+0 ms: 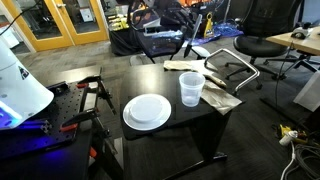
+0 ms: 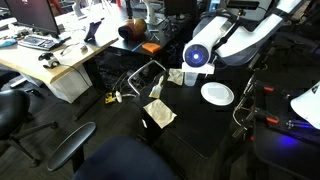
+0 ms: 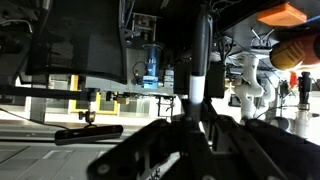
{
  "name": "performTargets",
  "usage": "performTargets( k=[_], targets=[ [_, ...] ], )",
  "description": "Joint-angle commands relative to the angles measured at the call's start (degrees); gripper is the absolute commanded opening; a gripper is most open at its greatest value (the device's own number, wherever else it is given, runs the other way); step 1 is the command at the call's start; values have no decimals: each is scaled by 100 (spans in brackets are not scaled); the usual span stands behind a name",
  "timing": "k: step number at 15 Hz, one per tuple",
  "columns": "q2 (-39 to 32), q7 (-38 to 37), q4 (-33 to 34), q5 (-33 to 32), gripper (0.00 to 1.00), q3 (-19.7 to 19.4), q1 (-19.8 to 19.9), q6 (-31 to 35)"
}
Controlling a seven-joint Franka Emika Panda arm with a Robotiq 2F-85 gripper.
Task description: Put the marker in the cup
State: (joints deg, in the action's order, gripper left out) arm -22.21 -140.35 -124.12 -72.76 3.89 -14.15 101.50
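Plainly, at the far left of an exterior view we see the white arm [image 1: 20, 85], and next to it a pair of red clamps [image 1: 88, 92] at the edge of the dark worktop [image 1: 190, 130]. Further right a round white plate [image 1: 147, 111] lies flat on the worktop. Just beside the plate, without touching it, the clear cup [image 1: 190, 88] stands upright with its wider rim on top. Some crumpled paper [image 1: 220, 98] lies against the cup's right side, and a black office chair [image 1: 248, 48] stands on the floor beyond. In the wrist view the jaws come up from the bottom edge, dark and blurred. Between them the marker [image 3: 200, 55] stands nearly upright, a thin dark stick with a pale band partway along, reaching to the top of the picture. We take the jaws to be clamped on the marker, though the point of contact is too dark to make out clearly. So the marker sits in the jaws and is not yet in the cup, and the wrist view behind it looks out across the room.
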Motion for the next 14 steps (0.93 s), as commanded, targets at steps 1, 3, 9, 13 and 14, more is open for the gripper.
performTargets(
  k=[1, 3, 9, 13, 14],
  targets=[
    [-302, -315, 227, -41, 3, 113, 107, -286],
    [-423, -405, 282, -43, 3, 108, 112, -297],
    [-769, -549, 484, -96, 3, 81, 87, -445],
    [-1026, -595, 690, -160, 3, 62, 77, -539],
    [-1090, -571, 745, -168, 3, 63, 93, -519]
  ],
)
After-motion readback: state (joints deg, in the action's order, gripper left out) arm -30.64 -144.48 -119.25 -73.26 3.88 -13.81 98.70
